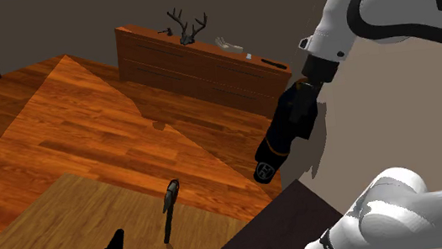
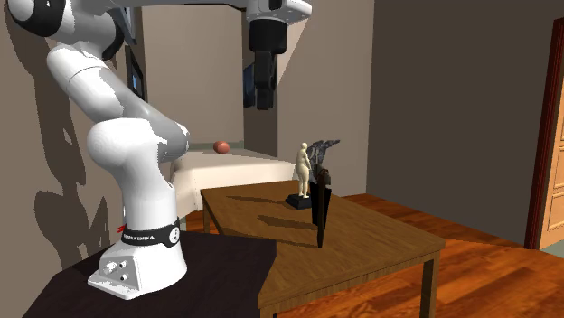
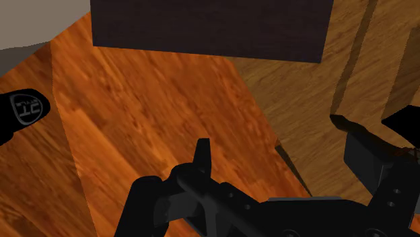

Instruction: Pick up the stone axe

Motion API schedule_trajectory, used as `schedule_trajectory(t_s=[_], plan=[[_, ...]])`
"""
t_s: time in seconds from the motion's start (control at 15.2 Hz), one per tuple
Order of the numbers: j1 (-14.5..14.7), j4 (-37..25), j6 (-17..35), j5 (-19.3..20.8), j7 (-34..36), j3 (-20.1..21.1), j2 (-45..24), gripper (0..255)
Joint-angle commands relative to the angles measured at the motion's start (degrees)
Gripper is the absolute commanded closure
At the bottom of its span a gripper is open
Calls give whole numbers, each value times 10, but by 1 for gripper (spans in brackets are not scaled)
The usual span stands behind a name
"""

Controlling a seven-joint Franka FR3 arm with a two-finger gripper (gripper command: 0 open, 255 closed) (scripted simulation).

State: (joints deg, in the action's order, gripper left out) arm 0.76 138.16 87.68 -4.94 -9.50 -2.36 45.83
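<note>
One brown wooden table (image 1: pixel 45 239) butts against my dark stand (image 1: pixel 281 231). An orange plank floor (image 1: pixel 84 125) runs around them under dull grey-brown walls. In the shoulder view a low wooden sideboard (image 1: pixel 196 63) sits against the far wall with a dark antler ornament (image 1: pixel 186 28) on top. The second exterior view has a pale low piece of furniture (image 2: pixel 230 172) behind the table, with a reddish ball (image 2: pixel 220 147) on it.

The stone axe (image 1: pixel 170 209) stands upright on the table near the stand, grey head up. Farther from the stand are a tall black tapered thing (image 2: pixel 321 217) and a beige figurine (image 2: pixel 303 167) on a black base.

My pincer (image 1: pixel 265 170) hangs high, well apart from the axe, fingers spread and holding nothing. The wrist view looks down on floor planks, the table's corner and the stand's dark top.
</note>
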Motion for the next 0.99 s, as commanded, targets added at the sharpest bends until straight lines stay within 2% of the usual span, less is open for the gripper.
schedule_trajectory(t_s=[0.0, 0.46, 0.92], plan=[[0, 0, 0, 0, 0, 0, 0, 0], [4, 50, 57, -84, 181, 115, 10, 0], [3, 49, 136, -158, 359, 237, -46, 0]])
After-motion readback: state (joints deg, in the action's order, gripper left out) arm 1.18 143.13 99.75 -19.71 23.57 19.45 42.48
